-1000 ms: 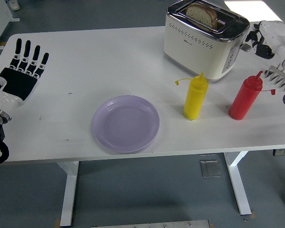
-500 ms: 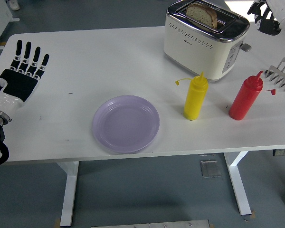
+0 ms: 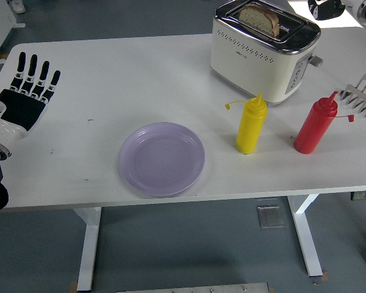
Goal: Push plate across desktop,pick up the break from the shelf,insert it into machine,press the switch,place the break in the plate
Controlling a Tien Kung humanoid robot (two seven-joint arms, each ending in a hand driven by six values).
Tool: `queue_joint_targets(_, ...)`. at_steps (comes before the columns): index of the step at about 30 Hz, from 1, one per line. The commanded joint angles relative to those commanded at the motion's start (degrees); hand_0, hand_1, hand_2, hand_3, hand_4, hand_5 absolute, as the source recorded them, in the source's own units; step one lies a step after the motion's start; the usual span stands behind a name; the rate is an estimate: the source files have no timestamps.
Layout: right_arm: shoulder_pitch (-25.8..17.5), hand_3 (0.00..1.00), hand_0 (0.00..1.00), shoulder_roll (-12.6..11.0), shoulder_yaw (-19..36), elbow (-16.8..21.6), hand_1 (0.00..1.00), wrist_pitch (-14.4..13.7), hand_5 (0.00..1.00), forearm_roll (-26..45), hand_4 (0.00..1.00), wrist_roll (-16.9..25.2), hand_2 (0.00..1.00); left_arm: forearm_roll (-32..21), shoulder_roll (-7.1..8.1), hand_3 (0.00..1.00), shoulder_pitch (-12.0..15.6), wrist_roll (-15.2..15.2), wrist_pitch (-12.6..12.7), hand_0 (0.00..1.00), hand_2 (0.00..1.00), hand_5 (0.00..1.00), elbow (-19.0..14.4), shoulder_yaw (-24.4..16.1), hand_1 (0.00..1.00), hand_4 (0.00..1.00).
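A round, pale lilac plastic plate [image 3: 161, 158] lies empty on the white desk [image 3: 122, 79], a little left of centre in the lower half of the frame, near the front edge. In the upper right stands a cream-coloured two-slot toaster [image 3: 262, 52] with a metal top; a slice of brown bread [image 3: 259, 18] sits in its slot, the crust rising above the rim. Below the toaster, a yellow squeeze bottle [image 3: 251, 124] stands upright just beside it, and a red squeeze bottle [image 3: 315, 125] stands upright further right. A grey metal rack [image 3: 363, 96] shows at the right edge.

The left hand [image 3: 25, 91] is held above the desk at the left edge, palm up, its black fingers straight, spread and holding nothing. The right hand [image 3: 327, 8] is cut off by the top right corner above the toaster; whether its fingers are apart or together cannot be told.
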Motion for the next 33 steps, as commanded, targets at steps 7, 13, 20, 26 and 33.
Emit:
queue_joint_targets(7,7.36,0.754,0.541,4.03,-4.79,-6.32,0.698,3.12,0.013,2.74,0.549,-0.56,0.722,-0.38,0.38,0.716,-0.19,0.07,-0.05,0.822,0.704,0.998,0.21,0.58,0.752,0.777)
queue_joint_targets(13,11.67,0.761,0.554,7.73,-7.46,-11.35,0.710,2.76,0.043,8.04,0.570,-1.33,0.735,-0.56,0.70,0.715,-0.13,0.08,-0.05,0.819,0.702,0.998,0.34,1.00,0.750,0.777)
queue_joint_targets(20,14.98,0.782,0.595,11.72,-11.37,-17.84,0.735,1.43,0.247,12.98,0.727,-1.66,0.768,-0.62,1.13,0.715,-0.08,0.07,-0.03,0.822,0.705,0.998,0.44,1.64,0.755,0.779)
queue_joint_targets(26,16.75,0.788,0.594,14.22,-14.88,-23.42,0.734,0.85,0.333,15.09,0.763,-2.04,0.777,-0.64,1.41,0.714,0.01,0.05,-0.01,0.823,0.705,0.998,0.56,2.05,0.756,0.781)
queue_joint_targets(33,18.04,0.790,0.584,16.55,-18.00,-27.82,0.732,0.20,0.398,17.11,0.784,-2.06,0.776,-0.64,1.71,0.715,0.03,0.03,-0.01,0.823,0.708,0.998,0.68,2.45,0.761,0.780)
